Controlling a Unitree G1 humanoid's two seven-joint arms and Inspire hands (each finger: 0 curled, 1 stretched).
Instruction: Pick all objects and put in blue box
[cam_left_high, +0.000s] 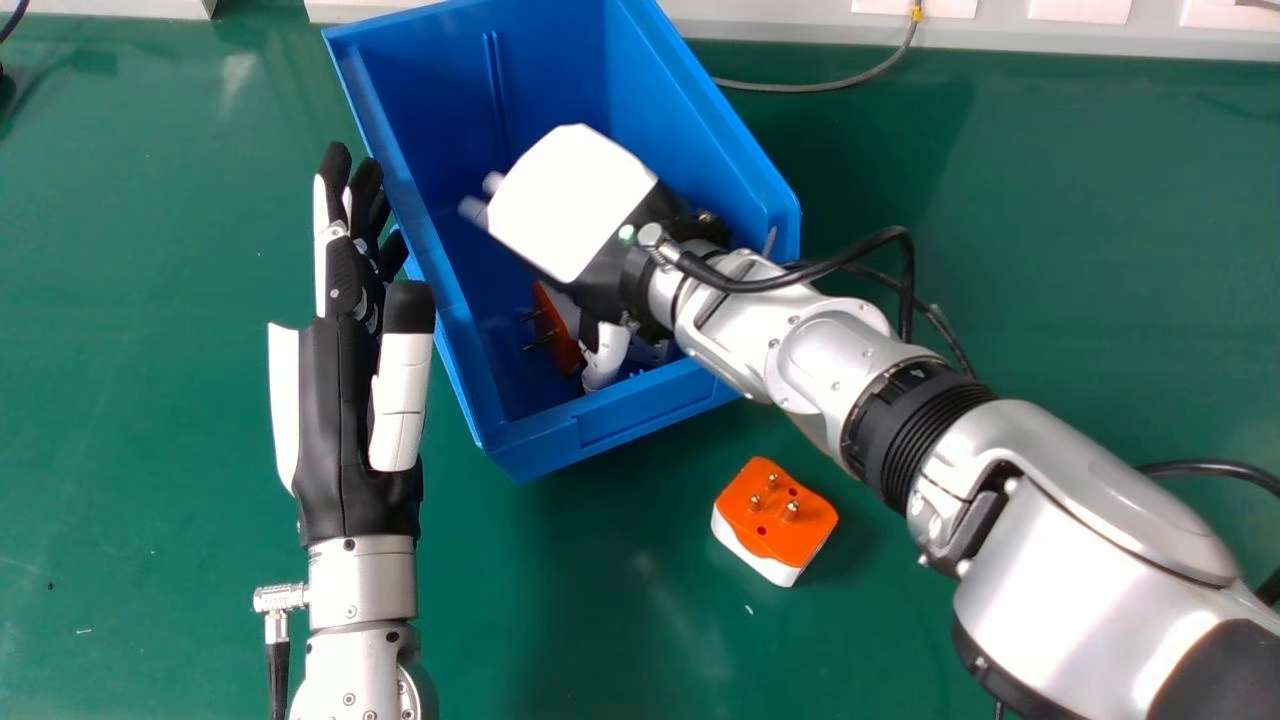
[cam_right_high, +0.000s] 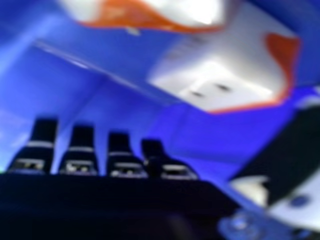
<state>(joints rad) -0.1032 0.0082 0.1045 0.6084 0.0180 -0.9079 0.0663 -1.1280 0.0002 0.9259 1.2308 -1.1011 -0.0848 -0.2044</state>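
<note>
While I watch from far, my right hand (cam_left_high: 575, 200) is inside the blue box (cam_left_high: 655, 410), with its back up, its fingers partly bent, and its thumb standing apart from them. Two orange and white plug adapters, one (cam_right_high: 227, 82) and another (cam_right_high: 150, 15), are in the box, ahead of the fingertips in the right hand view. The picture there is rather blurred, so I cannot tell well if the hand touches any of them. A further plug adapter (cam_left_high: 775, 515) lies outside the box on the green table (cam_left_high: 620, 600), on the robot's side of that hand and near its forearm, with the metal pins up. My left hand (cam_left_high: 345, 430) rests just outside the box, to the left of the right hand, with fingers straight.
</note>
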